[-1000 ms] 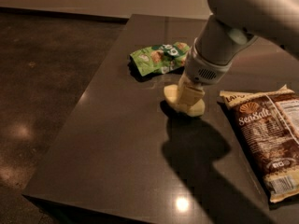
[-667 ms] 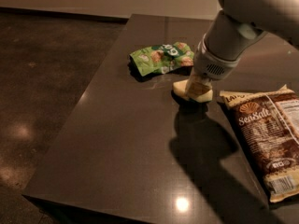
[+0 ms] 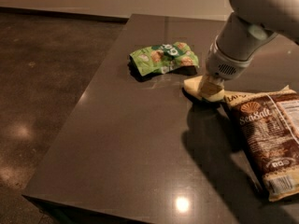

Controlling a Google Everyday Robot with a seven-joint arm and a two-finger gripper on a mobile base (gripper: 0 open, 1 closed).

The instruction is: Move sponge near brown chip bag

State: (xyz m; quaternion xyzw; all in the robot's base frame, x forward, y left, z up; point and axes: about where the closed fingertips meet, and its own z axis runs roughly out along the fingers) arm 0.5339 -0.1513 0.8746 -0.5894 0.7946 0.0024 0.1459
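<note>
The pale yellow sponge (image 3: 193, 85) rests low on the dark table (image 3: 131, 148), just left of the top corner of the brown chip bag (image 3: 268, 139). The bag lies flat at the right with white "Sea Salt" lettering and a barcode near its lower end. My gripper (image 3: 211, 88) comes down from the upper right on the grey-white arm (image 3: 243, 36) and is shut on the sponge, covering the sponge's right part. The sponge nearly touches the bag's upper left edge.
A small green snack bag (image 3: 163, 57) lies crumpled behind and left of the sponge. The table's left edge runs diagonally beside a dark floor (image 3: 42, 78). The front edge is near the bottom of the view.
My gripper has carried the sponge to the right and a little back, from the table's middle to the chip bag's upper left corner. The green bag has stayed still; the brown bag has shifted slightly at its top.
</note>
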